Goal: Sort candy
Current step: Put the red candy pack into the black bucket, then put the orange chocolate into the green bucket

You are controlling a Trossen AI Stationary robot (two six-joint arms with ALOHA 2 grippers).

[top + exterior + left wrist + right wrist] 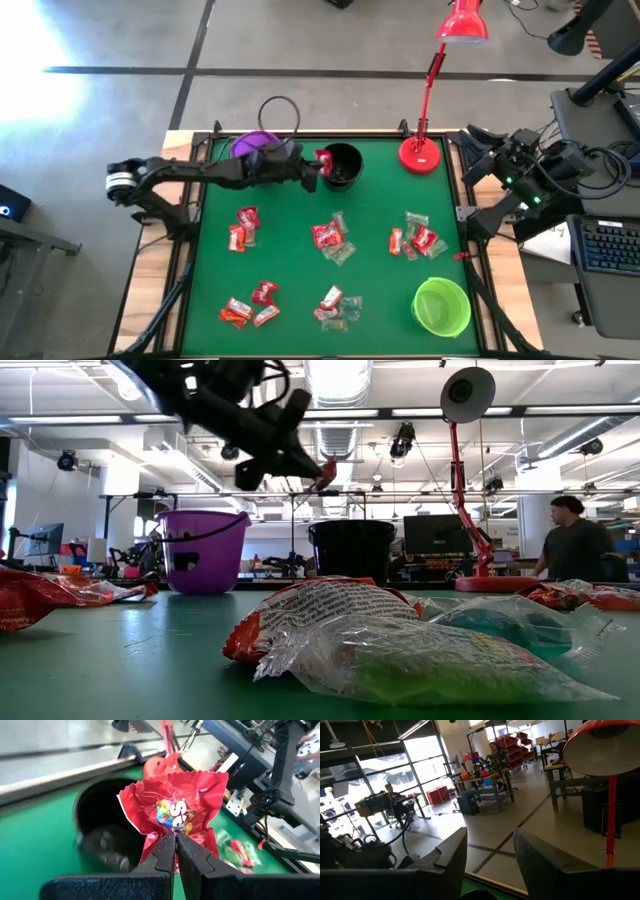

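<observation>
My left gripper (314, 167) reaches in from the table's left, shut on a red candy packet (175, 805). It holds the packet in the air at the left rim of the black cup (345, 166), and the low view shows it above the cup (350, 548). The purple cup (253, 145) stands behind the arm, and the green cup (441, 305) is at the near right. Loose candy lies in small piles on the green mat (243, 228) (332, 240) (415, 238). My right gripper (490, 857) waits open, raised beyond the table's right edge. My left gripper pinches the red packet's crimped edge (173, 834) between its two fingertips. The fingers slant slightly downward, coming from the table's left. The packet stands out beyond the fingertips, its printed face toward the wrist camera, lifted clear over the black cup's left rim (87, 805).
A red desk lamp (421, 152) stands at the far right of the mat, its head over the far edge. More candy piles lie near the front edge (250, 305) (336, 305). A person (572, 550) stands in the room beyond the table.
</observation>
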